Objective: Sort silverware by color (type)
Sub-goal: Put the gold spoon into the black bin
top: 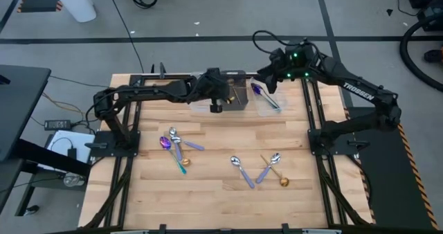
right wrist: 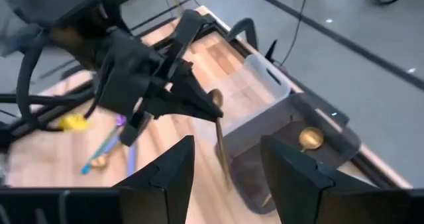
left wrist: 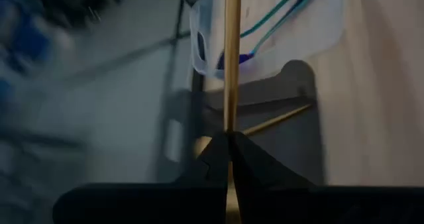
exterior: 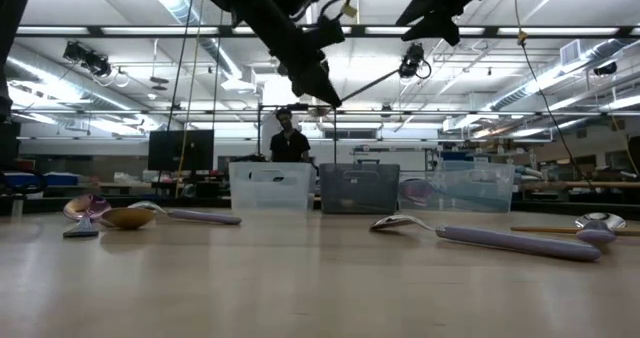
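Note:
My left gripper (top: 216,106) hangs above the dark bin (top: 239,99) at the table's far middle, shut on a gold spoon (right wrist: 218,128). Another gold spoon (right wrist: 308,138) lies inside that bin. My right gripper (right wrist: 225,164) stands open and empty, high over the far right clear bin (top: 268,101), which holds blue-purple spoons (top: 264,95). Loose silverware lies flat on the wood: a mixed cluster (top: 174,145) at the left, and silver and purple-handled spoons (top: 242,170) with a gold one (top: 283,182) nearer the middle. My left gripper pinches the gold spoon between its two shut fingers just below the bowl (right wrist: 215,101), at the top of the handle. The fingers slant down from the table's left. The handle (left wrist: 232,65) hangs beyond the fingertips, lifted clear above the dark bin.
A clear bin (top: 201,106) stands left of the dark one, under my left arm. The three bins stand in a row along the far edge. A person (exterior: 288,138) stands in the room beyond the table. Bare wood lies toward the near edge.

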Motion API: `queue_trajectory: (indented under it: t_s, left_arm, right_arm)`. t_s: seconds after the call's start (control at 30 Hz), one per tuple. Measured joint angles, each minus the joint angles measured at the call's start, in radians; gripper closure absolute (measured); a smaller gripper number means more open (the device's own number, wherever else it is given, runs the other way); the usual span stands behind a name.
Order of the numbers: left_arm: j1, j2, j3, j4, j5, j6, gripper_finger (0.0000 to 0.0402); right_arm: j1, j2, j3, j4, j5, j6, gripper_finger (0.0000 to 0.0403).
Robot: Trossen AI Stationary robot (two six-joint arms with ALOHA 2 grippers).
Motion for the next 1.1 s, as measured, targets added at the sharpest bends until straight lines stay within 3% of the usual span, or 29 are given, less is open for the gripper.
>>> queue_trajectory:
  t_s: [0.1,0.37,0.57,1.1]
  left_arm:
    - [-0.025,0.0,0.001,0.012,-0.067,0.167,0.0388]
    - [-0.069,0.001,0.0,0.056,-0.154,0.441,0.0388]
    - [-0.082,0.001,0.0,0.142,-0.168,0.552,0.0388]
    - [-0.082,0.002,0.0,0.253,-0.199,0.796,0.0388]
  right_arm:
    - [-0.016,0.0,0.016,-0.051,-0.03,0.038,0.0212]
    - [-0.071,0.004,0.049,-0.198,-0.076,0.046,0.0203]
    - [-0.084,0.061,0.049,-0.294,-0.132,0.036,0.0203]
    - [-0.08,0.225,0.049,-0.276,-0.463,0.111,0.019]
